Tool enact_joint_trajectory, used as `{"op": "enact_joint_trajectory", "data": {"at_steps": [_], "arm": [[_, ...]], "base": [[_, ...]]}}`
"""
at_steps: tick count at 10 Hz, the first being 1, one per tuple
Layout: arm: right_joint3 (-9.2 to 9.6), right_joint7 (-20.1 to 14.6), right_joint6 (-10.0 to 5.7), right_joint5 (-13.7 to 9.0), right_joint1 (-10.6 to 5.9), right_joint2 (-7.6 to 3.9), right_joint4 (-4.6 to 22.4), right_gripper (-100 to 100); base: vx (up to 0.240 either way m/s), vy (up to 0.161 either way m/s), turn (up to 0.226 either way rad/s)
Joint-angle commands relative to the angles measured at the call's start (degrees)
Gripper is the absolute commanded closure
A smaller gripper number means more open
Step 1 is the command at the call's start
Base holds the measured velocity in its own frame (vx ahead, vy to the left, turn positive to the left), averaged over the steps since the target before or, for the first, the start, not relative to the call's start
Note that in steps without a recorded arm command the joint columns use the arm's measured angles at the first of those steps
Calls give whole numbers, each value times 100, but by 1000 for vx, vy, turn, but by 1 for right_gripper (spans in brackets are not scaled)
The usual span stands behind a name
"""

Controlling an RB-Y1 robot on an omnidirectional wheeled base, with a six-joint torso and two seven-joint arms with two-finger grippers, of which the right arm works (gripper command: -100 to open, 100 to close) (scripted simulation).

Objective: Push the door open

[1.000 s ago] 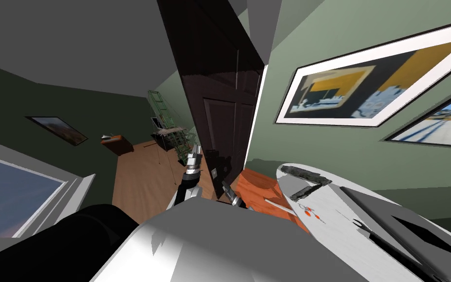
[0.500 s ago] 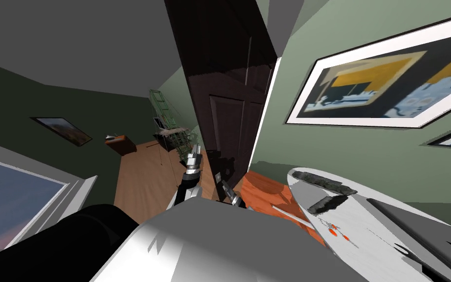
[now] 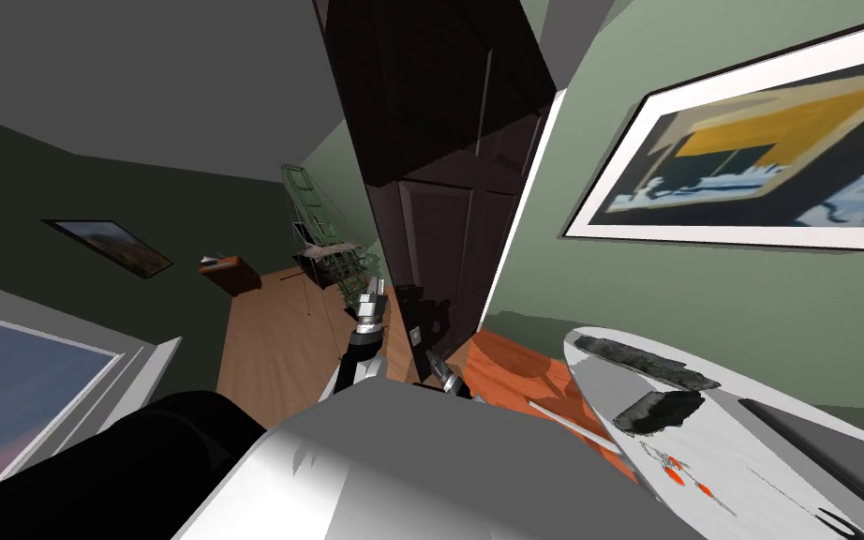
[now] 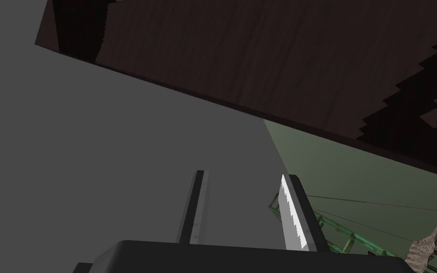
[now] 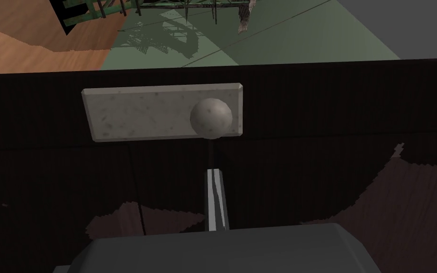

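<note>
Knob on dark door facing right end effector, blades together; left end effector parted.

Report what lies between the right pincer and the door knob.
Nothing stands between them. In the right wrist view, only a short bare strip of the dark door separates the shut right pincer from the round knob on its grey plate.

- Large white-framed picture with yellow and dark shapes, on the pale green wall.
- Small dark-framed picture on the darker wall.
- Green wire rack on the brown wooden floor.
- Small brown cabinet near the rack.
- White elongated board with dark pads, beside an orange-brown worktop.
</note>
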Motion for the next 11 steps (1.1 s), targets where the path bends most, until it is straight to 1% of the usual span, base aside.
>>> {"op": "enact_joint_trajectory", "data": {"at_steps": [1,4,5,7,8,9,11], "arm": [[0,0,0,0,2,-2,0,100],[0,0,0,0,2,-2,0,100],[-183,73,13,-58,24,37,35,-100],[-372,148,27,-118,46,100,71,-100],[-312,123,-2,-99,9,111,131,-100],[-355,149,1,-106,-10,115,171,-100],[-390,164,11,-110,-34,137,207,-100]], "base": [[-24,-27,1],[-8,-8,0],[-93,41,-183],[-165,72,-127],[-73,42,-25],[58,94,46],[151,149,27]]}}
